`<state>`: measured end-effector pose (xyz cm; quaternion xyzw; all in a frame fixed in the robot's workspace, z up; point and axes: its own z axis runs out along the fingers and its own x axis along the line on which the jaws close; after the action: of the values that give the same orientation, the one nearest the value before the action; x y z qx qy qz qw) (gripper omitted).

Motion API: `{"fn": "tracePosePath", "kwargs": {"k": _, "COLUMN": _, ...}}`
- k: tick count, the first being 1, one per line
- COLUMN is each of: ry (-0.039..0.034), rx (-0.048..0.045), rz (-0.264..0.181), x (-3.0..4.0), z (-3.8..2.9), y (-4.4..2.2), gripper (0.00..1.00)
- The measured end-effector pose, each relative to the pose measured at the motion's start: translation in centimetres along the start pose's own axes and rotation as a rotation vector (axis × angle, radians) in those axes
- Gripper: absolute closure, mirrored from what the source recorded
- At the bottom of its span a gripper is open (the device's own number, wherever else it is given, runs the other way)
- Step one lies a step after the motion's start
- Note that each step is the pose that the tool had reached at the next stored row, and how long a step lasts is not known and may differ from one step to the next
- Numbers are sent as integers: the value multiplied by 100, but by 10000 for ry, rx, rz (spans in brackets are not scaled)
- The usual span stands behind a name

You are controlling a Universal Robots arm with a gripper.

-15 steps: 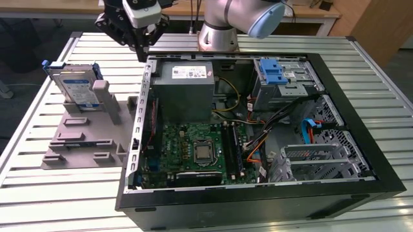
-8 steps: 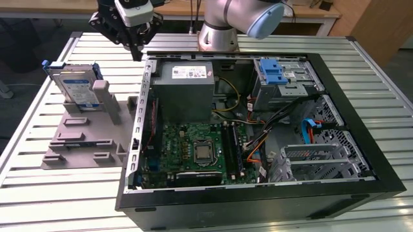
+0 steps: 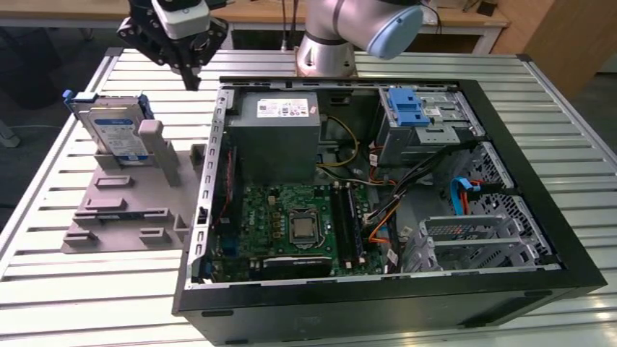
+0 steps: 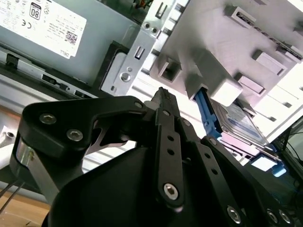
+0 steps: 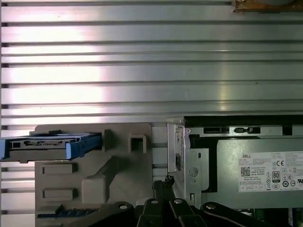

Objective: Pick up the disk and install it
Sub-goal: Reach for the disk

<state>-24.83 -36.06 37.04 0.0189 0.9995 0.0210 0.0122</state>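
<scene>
The disk stands on edge in a grey holder at the exterior view's left, its silver face and blue carrier frame showing. My gripper hangs above the table behind the holder, between the disk and the computer case's back corner, apart from both. Its fingers are shut tip to tip with nothing between them, as the second wrist view shows at the gripper. The first wrist view has the disk edge-on in the holder, off to one side of the gripper.
An open black computer case lies on the slatted metal table. Inside are a grey power-supply box, a motherboard, cables and a drive cage with a blue latch. The arm's base stands behind the case.
</scene>
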Motion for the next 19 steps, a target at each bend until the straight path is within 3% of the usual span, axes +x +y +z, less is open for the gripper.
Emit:
{"fn": "tracePosePath", "kwargs": {"k": 13, "ry": 35, "rx": 2, "rz": 0, "x": 414, "z": 8, "y": 45, "gripper": 89}}
{"fn": "tracePosePath", "kwargs": {"k": 19, "ry": 60, "rx": 2, "rz": 2, "x": 681, "z": 19, "y": 50, "gripper": 89}}
